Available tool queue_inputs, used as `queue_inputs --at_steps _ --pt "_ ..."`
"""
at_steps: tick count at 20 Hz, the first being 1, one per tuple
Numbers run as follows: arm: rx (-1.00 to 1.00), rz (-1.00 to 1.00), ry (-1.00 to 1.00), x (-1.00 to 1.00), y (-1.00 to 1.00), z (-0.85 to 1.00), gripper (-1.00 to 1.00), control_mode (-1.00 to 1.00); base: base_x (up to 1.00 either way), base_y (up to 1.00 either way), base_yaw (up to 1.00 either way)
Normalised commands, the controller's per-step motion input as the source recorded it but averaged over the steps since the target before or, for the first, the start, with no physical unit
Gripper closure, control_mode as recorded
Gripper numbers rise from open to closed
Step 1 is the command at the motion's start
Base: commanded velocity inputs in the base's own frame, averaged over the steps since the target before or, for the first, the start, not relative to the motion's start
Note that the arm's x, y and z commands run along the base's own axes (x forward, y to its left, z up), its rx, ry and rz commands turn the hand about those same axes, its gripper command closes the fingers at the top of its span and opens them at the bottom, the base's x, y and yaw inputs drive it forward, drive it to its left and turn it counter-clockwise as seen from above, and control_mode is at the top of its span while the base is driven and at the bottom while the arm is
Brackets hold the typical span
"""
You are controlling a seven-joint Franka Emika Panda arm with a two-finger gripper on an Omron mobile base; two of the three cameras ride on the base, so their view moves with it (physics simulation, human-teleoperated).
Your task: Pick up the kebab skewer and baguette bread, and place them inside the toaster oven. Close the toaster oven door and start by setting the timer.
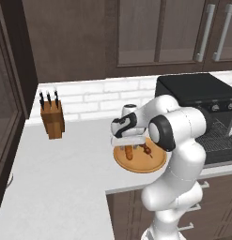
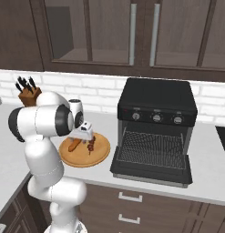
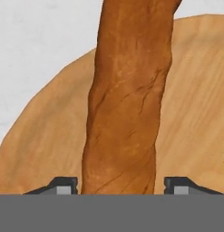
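Observation:
The orange-brown baguette bread lies on a round wooden plate and runs up the middle of the hand view. My gripper is lowered over it, open, one fingertip on each side; the left one is nearly touching and the right one stands a little off. From the base, the gripper sits low on the plate, over the baguette. The kebab skewer lies beside it. The black toaster oven stands to the right, its door folded down flat.
A wooden knife block stands at the back left against the white brick wall. Dark cabinets hang above the counter. The oven's wire rack shows behind the lowered door, under a row of knobs.

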Motion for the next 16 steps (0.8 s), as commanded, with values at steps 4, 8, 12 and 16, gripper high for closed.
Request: queue_inputs --at_steps 4,8,12,16 --pt "0.04 0.0 0.01 -0.13 0.0 0.23 1.0 -1.0 0.0 0.0 0.0" --pt "0.09 0.0 0.0 -0.26 0.0 0.95 1.0 -1.0 0.0 0.0 0.0" --pt "0.1 0.0 -0.03 -0.41 0.0 1.0 1.0 -1.0 0.0 0.0 0.0" --pt "0.13 -0.09 -0.09 -0.64 -0.29 1.0 1.0 -1.0 0.0 0.0 0.0"
